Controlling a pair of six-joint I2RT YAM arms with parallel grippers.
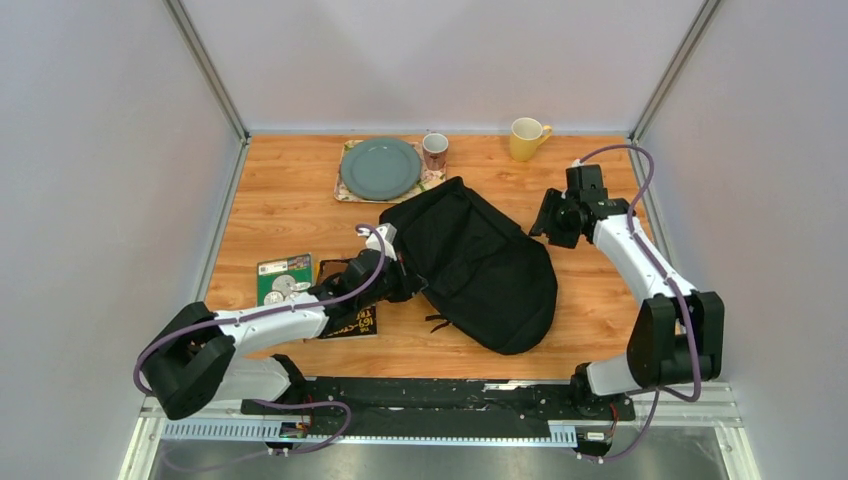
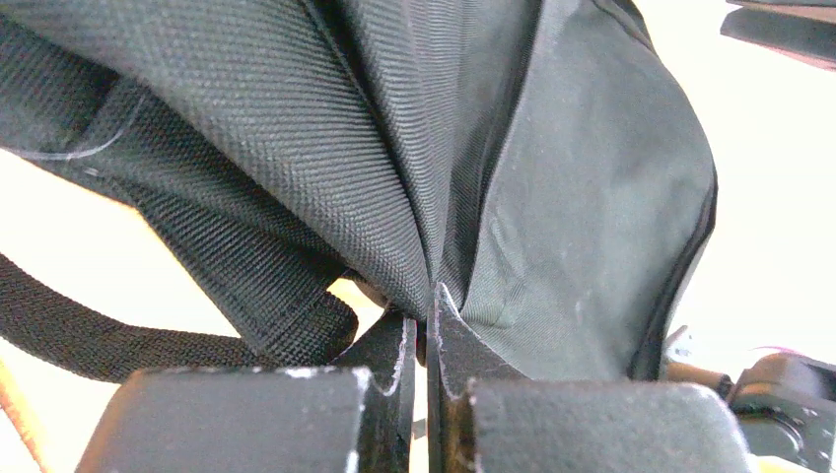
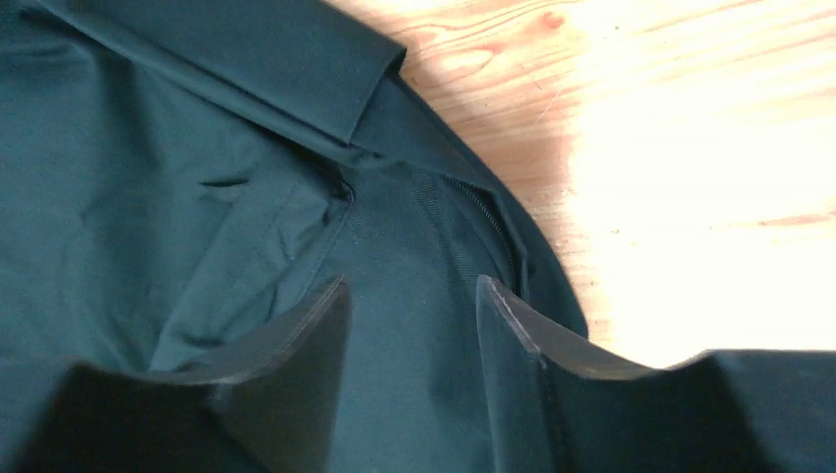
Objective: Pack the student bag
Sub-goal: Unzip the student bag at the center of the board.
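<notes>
The student bag, a big black fabric backpack, lies slanted across the middle of the wooden table with its rounded end toward the near edge. My left gripper is at the bag's left edge. In the left wrist view this gripper is shut, pinching a fold of the bag's fabric, and a strap loops away to the left. My right gripper hovers at the bag's right side. It stands open over the bag's cloth, holding nothing.
At the back sits a grey-green plate on a mat, with a small cup beside it and a yellow mug further right. A green booklet and a black book lie under the left arm.
</notes>
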